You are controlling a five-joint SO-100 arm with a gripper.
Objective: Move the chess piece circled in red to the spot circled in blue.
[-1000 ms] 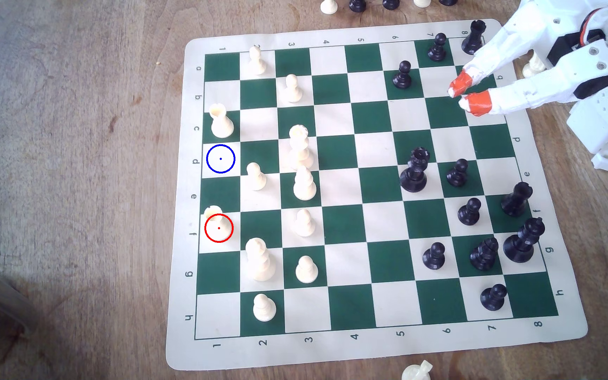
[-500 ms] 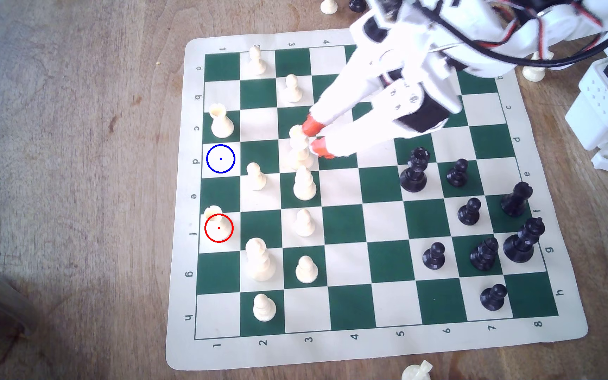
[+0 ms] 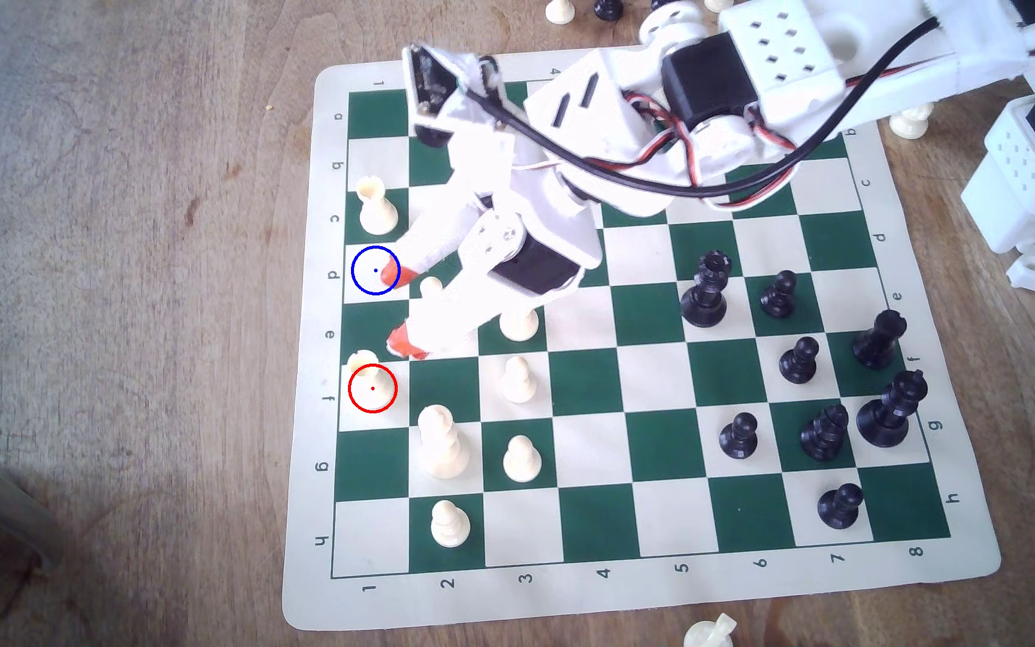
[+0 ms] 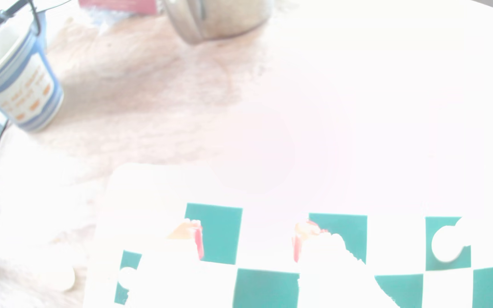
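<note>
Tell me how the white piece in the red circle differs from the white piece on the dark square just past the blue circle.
The circled rook stands on a cream square; the other white piece stands on a green one. The rook wears a drawn red ring; the other piece has none. The rook looks shorter and squatter. Both are cream, upright, cup-topped, in the column marked 1.

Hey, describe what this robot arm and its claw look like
The arm is white printed plastic with black servo blocks, slotted and perforated panels, a thick black cable and thinner red-white-black wires. The claw has two long white tapering fingers with orange-red tips.
</note>
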